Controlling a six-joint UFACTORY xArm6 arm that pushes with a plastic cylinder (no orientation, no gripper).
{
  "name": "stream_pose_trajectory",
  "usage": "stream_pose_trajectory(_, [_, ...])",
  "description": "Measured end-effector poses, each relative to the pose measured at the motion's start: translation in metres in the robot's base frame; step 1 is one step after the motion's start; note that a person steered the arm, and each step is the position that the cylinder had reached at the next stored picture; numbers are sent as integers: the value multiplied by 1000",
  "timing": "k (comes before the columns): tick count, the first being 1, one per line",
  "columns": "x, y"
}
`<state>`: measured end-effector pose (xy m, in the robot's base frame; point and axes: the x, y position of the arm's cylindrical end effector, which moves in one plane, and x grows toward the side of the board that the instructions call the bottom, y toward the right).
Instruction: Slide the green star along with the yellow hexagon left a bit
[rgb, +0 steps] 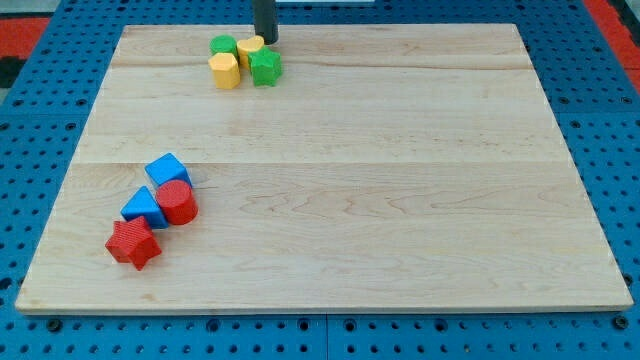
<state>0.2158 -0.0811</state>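
Green star (265, 67) by top edge, my tip (265, 41) just above; yellow blocks close at left.

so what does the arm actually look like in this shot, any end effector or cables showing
Only a short stretch of it shows: a straight, smooth, dark grey to black cylindrical rod coming down from the view's top edge. No jaws, cables, markings or labels are visible on it. My tip ends plain and blunt beside the yellow block and just above the green star. The rest of the arm is out of view.
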Motion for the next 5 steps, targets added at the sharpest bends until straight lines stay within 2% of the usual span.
stream_pose_trajectory(1, [-8,34])
stream_pose_trajectory(2, [-4,94])
stream_pose_trajectory(3, [34,109])
stream_pose_trajectory(4, [63,102])
stream_pose_trajectory(5, [71,67])
